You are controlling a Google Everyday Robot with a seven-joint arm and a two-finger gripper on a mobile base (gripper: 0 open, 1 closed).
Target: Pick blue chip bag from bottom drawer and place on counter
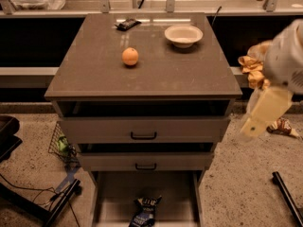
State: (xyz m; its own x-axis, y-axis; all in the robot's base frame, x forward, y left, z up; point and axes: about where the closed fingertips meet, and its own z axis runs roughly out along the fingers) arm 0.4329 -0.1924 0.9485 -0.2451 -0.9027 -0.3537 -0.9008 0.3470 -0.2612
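Drawer cabinet seen from above and in front. The blue chip bag [144, 211] lies on the grey floor of the pulled-out bottom drawer [113, 197], at the lower centre of the frame. The top drawer [94, 126] and middle drawer [104, 161] stand slightly open. On the table [142, 86] rest 1 orange [130, 56], 1 white bowl [183, 34] and 1 black wrapper [128, 23] at the far edge. The pincer [265, 112] hangs at the right edge of the frame, beside the cabinet and well apart from the bag; whether it is released or clenched cannot be told.

Dim warm light, counter [156, 77] glare (blurry claw [265, 111] at right)
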